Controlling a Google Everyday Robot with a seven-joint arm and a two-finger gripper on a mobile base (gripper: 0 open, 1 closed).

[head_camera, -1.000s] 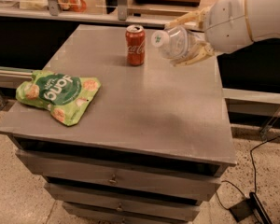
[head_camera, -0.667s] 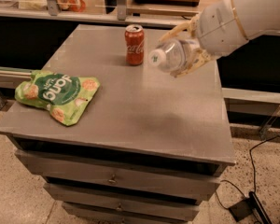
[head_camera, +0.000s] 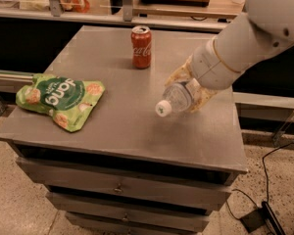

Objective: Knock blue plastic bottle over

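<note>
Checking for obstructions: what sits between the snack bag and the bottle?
Camera view: only bare tabletop between snack bag and bottle, which the hand grips on the right.

arm (head_camera: 269, 23): white, smooth rounded shells, big bulbous link at top
wrist (head_camera: 213, 67): white cylinder, thin yellowish seam ring
gripper (head_camera: 188, 89): yellowish-tan fingers, clamped either side of the blue plastic bottle (head_camera: 176, 98), above the counter (head_camera: 122, 131), right part
</note>
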